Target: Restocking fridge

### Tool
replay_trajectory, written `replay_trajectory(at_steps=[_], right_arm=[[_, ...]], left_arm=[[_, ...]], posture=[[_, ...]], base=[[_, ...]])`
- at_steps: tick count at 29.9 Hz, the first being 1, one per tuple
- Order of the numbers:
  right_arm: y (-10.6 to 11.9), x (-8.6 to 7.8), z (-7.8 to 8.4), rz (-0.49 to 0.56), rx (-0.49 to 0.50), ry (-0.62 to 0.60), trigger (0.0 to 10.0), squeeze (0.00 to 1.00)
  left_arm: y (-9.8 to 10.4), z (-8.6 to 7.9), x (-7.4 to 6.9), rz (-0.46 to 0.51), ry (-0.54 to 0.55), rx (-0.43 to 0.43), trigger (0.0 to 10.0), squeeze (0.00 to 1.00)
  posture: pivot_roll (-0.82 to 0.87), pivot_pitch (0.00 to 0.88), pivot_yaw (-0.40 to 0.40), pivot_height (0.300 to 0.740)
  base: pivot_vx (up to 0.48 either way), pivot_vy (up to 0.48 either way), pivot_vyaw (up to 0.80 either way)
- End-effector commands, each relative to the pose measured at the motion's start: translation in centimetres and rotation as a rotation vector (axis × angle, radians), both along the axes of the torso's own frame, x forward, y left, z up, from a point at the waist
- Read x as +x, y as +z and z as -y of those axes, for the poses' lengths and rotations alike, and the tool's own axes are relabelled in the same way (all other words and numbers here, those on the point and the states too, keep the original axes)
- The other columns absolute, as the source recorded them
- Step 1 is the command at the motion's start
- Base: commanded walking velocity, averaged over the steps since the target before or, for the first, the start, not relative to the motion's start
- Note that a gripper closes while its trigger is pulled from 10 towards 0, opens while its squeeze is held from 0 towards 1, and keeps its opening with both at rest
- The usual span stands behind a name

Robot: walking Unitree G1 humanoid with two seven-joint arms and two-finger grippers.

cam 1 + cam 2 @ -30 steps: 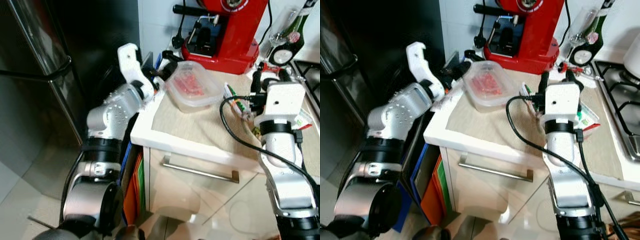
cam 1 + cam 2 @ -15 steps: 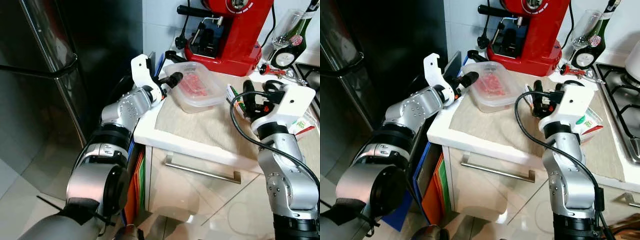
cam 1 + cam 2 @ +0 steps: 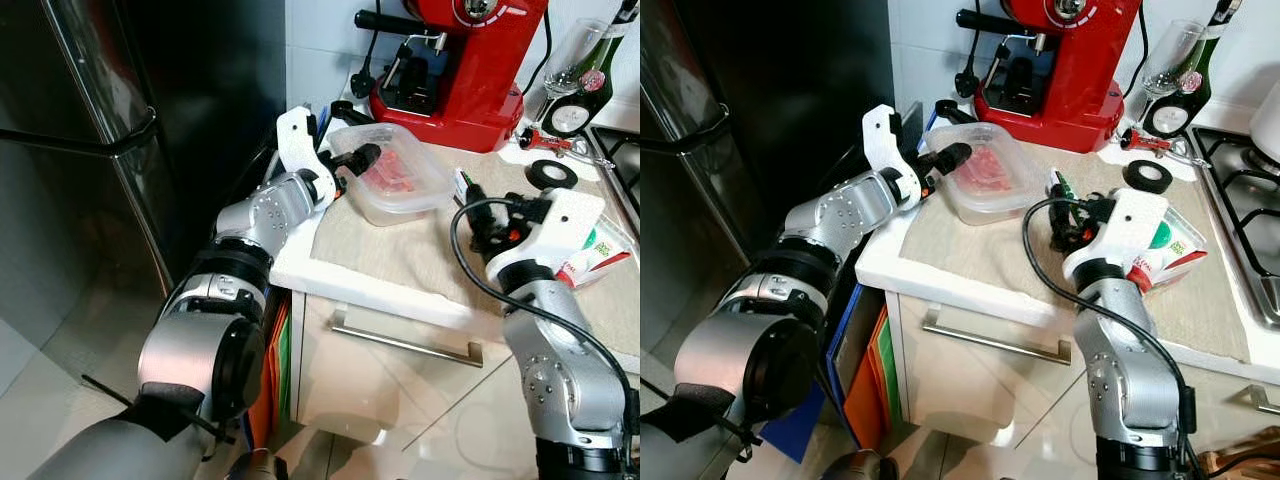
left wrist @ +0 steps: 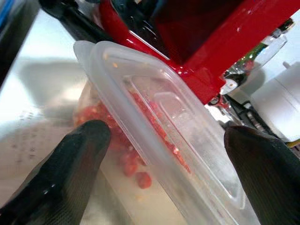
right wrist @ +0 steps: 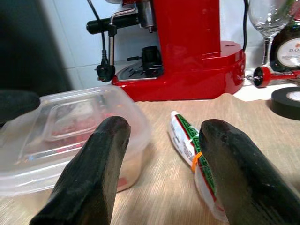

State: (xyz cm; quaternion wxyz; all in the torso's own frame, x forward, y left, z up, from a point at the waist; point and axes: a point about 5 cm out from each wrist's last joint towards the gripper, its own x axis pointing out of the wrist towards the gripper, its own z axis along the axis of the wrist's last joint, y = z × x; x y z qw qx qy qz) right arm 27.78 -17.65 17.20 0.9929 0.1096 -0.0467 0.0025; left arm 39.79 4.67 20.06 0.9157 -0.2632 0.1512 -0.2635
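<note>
A clear lidded plastic container (image 3: 392, 180) of red food sits on the counter in front of a red coffee machine. My left gripper (image 3: 353, 165) is open at the container's left end. In the left wrist view its fingers (image 4: 70, 168) straddle the container's corner (image 4: 154, 122). My right gripper (image 3: 483, 225) is open just above the counter, right of the container. In the right wrist view a small green-printed packet (image 5: 190, 147) lies between and beyond its fingers (image 5: 89, 173). A white, green and red carton (image 3: 597, 255) lies under my right wrist.
The dark fridge (image 3: 90, 160) stands to the left with its doors shut. The red coffee machine (image 3: 455, 60), a wine glass (image 3: 568, 65) and a bottle (image 3: 598, 60) line the back. A black tape roll (image 3: 551, 175) and the stove (image 3: 1250, 200) are at the right.
My left gripper has reached right and forward to the container's end. The right arm has swung down and left, its gripper now low over the counter near the packet. The camera shifted too.
</note>
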Motion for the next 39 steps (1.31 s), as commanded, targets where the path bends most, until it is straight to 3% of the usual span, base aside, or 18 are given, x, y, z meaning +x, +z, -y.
replay_trajectory(at_steps=[1, 3, 4, 6, 7, 15, 23, 32, 34, 35, 36, 37, 38, 39], right_arm=[[0.6, -0.2, -0.2, 0.015, 0.007, 0.012, 10.0, 0.00], [0.6, -0.1, -0.2, 0.014, 0.008, 0.010, 10.0, 0.00], [0.6, -0.1, -0.2, 0.014, 0.009, 0.009, 10.0, 0.00], [0.6, 0.0, -0.2, 0.015, 0.010, 0.008, 10.0, 0.00], [0.6, 0.0, -0.3, 0.014, 0.011, 0.010, 10.0, 0.00], [0.3, 0.2, -0.9, 0.003, 0.019, 0.025, 10.0, 0.00], [-0.2, 0.3, -1.0, -0.008, 0.030, 0.023, 10.0, 0.00], [-0.4, 0.3, -1.3, -0.012, 0.036, 0.025, 10.0, 0.00], [-0.4, 0.3, -1.2, -0.012, 0.037, 0.017, 10.0, 0.00], [-0.3, 0.2, -1.1, -0.012, 0.038, 0.010, 10.0, 0.00], [-0.3, 0.2, -0.9, -0.009, 0.041, -0.002, 10.0, 0.00], [-0.3, 0.2, -0.9, -0.009, 0.041, -0.002, 10.0, 0.00], [-0.1, 0.2, -0.7, 0.002, 0.043, -0.020, 10.0, 0.00], [0.2, 0.2, -0.4, 0.013, 0.043, -0.035, 10.0, 0.00]], left_arm=[[0.6, 0.7, 0.0, -0.002, -0.029, -0.022, 10.0, 0.00], [0.6, 0.9, 0.0, -0.015, -0.037, -0.030, 10.0, 0.00], [0.5, 1.0, 0.0, -0.022, -0.042, -0.034, 8.0, 0.00], [0.4, 1.1, -0.1, -0.032, -0.046, -0.036, 8.0, 0.00], [0.4, 1.3, -0.1, -0.031, -0.061, -0.042, 0.0, 0.00], [-0.2, 1.2, -0.3, -0.049, -0.079, -0.024, 0.0, 0.00], [2.4, -0.6, -0.4, 0.118, -0.104, -0.066, 0.0, 0.00], [1.7, -0.8, -1.0, 0.089, -0.122, -0.088, 0.0, 0.00], [2.1, -1.0, -1.1, 0.133, -0.109, -0.058, 0.0, 0.00], [2.4, -1.4, -1.0, 0.188, -0.083, 0.014, 0.0, 0.00], [2.5, -1.8, -1.0, 0.267, -0.050, 0.139, 0.0, 0.00], [2.5, -1.8, -1.0, 0.267, -0.050, 0.139, 0.0, 0.00], [2.7, -2.3, -1.0, 0.364, -0.017, 0.283, 10.0, 0.00], [2.9, -2.5, -1.0, 0.426, -0.001, 0.361, 10.0, 0.00]], posture=[[0.03, 0.000, -0.026, 0.730], [0.02, 0.000, -0.025, 0.730], [0.02, 0.000, -0.025, 0.730], [0.02, 0.000, -0.027, 0.730], [0.03, 0.000, -0.028, 0.730], [0.04, 0.000, -0.024, 0.730], [0.05, 0.000, -0.011, 0.730], [0.05, 0.000, -0.005, 0.730], [0.05, 0.000, -0.004, 0.730], [0.05, 0.000, -0.002, 0.730], [0.05, 0.000, -0.002, 0.730], [0.05, 0.000, -0.002, 0.730], [0.05, 0.000, -0.002, 0.730], [0.05, 0.000, -0.002, 0.730]], base=[[0.000, 0.000, 0.00], [0.000, 0.000, 0.00], [0.000, 0.000, 0.00], [0.000, 0.000, 0.00], [0.000, 0.000, 0.00], [0.000, 0.000, 0.00], [0.000, 0.000, 0.00], [0.000, 0.000, 0.00], [0.000, 0.000, 0.00], [0.000, 0.000, 0.00], [0.000, 0.000, 0.00], [0.000, 0.000, 0.00], [0.000, 0.000, 0.00], [0.000, 0.000, 0.00]])
